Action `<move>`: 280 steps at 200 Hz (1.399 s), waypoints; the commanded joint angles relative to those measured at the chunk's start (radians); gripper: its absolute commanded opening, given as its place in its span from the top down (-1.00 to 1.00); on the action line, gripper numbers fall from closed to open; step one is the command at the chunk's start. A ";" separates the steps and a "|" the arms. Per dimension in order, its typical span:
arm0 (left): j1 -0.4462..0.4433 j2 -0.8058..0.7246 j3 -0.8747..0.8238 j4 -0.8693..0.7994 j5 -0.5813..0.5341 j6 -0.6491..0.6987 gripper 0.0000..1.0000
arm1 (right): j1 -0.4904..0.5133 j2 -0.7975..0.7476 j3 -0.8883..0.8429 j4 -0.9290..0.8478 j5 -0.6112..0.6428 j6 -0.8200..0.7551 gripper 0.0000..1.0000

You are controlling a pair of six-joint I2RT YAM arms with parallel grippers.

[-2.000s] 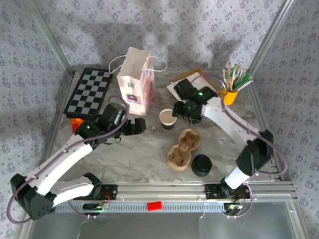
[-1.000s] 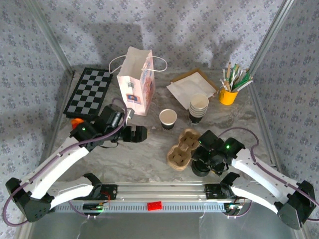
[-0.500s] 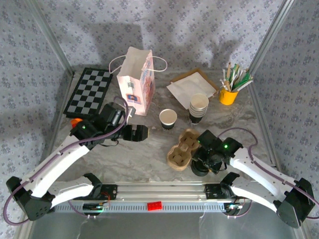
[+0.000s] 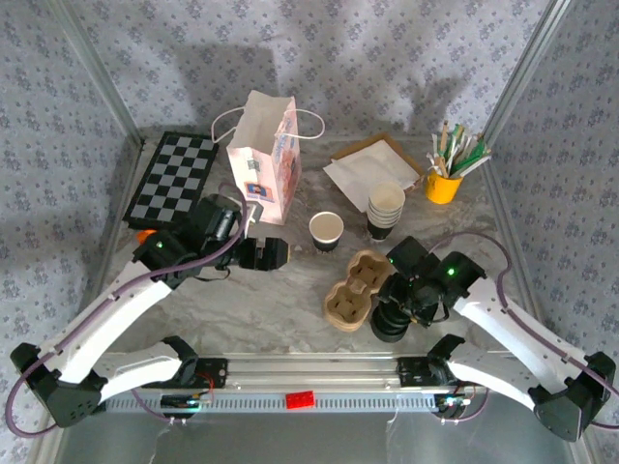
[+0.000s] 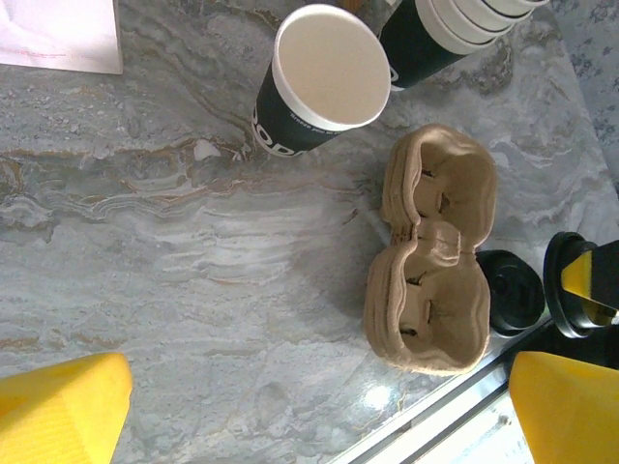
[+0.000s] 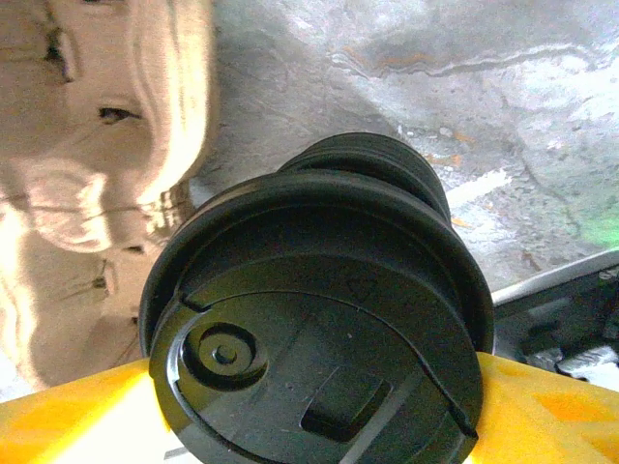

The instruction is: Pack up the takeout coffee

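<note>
A dark paper cup (image 4: 327, 230) with a white inside (image 5: 324, 77) stands open on the marble table, left of a stack of cups (image 4: 385, 209). The brown pulp carrier (image 4: 355, 288) (image 5: 430, 261) lies in front of them. My right gripper (image 4: 398, 307) (image 6: 309, 411) is shut on a black lid (image 6: 314, 329), held just over the stack of lids (image 6: 372, 159) beside the carrier. My left gripper (image 4: 271, 253) (image 5: 314, 416) hovers open over bare table left of the cup, its yellow fingers (image 5: 58, 411) wide apart.
A white paper bag (image 4: 263, 159) stands upright at the back, left of centre. A checkerboard (image 4: 174, 179) lies at the back left, napkins (image 4: 372, 166) and a yellow cup of stirrers (image 4: 445, 179) at the back right. An aluminium rail (image 4: 319, 367) runs along the near edge.
My right arm came from the cup stack down to the lid stack, closed on the top lid and has raised it slightly. The left gripper has barely shifted.
</note>
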 commanded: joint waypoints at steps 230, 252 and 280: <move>0.213 0.133 -0.039 0.275 -0.065 -0.304 -0.76 | -0.024 1.145 1.242 -0.213 0.092 -0.637 -0.53; 0.229 0.145 -0.049 0.294 -0.042 -0.302 -0.76 | -0.020 1.154 1.224 -0.208 0.100 -0.629 -0.54; 0.230 0.159 -0.051 0.306 -0.034 -0.296 -0.76 | -0.014 1.180 1.230 -0.207 0.089 -0.625 -0.54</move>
